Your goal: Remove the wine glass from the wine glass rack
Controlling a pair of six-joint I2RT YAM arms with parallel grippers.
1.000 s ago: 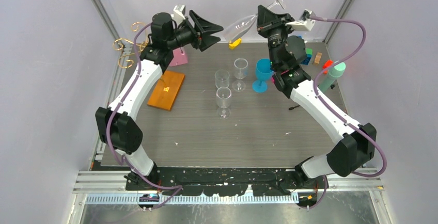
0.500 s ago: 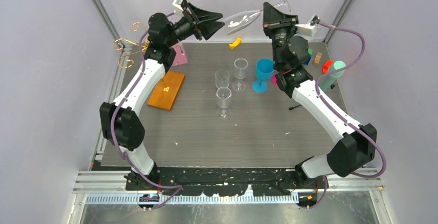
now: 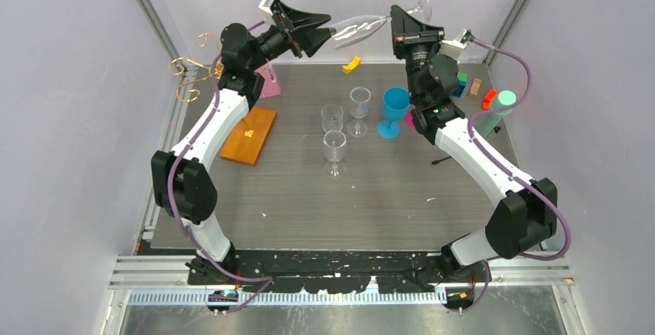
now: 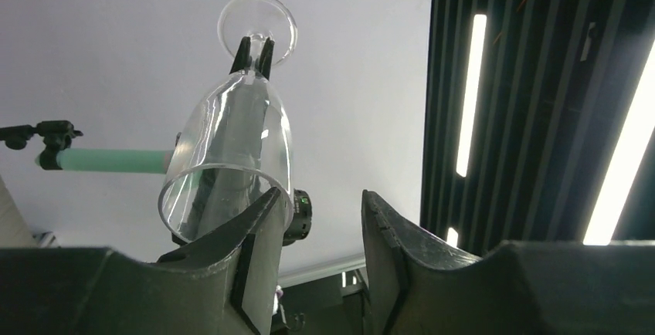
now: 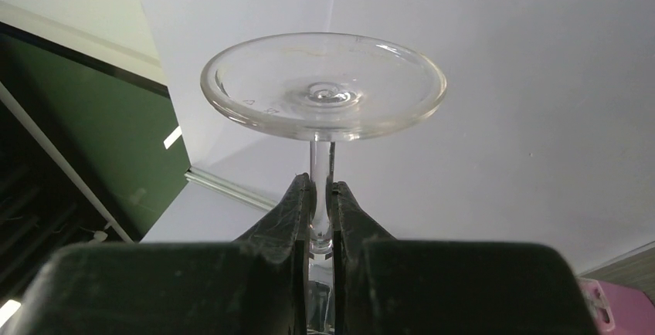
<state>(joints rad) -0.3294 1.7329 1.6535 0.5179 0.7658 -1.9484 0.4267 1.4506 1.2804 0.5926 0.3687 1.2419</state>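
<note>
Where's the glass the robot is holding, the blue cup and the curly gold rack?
wine glass [image 3: 357, 29]: top view, its clear bowl.
blue goblet [image 3: 395, 104]: top view, its bowl.
wine glass rack [image 3: 241, 147]: top view, its orange base.

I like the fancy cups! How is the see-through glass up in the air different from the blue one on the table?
The wine glass is clear; the blue goblet is solid blue. The wine glass lies sideways up in the air, while the blue goblet stands upright on the table. The right pincer squeezes the wine glass by its stem; no pincer holds the blue goblet. Both have a bowl, a stem and a round foot.
</note>
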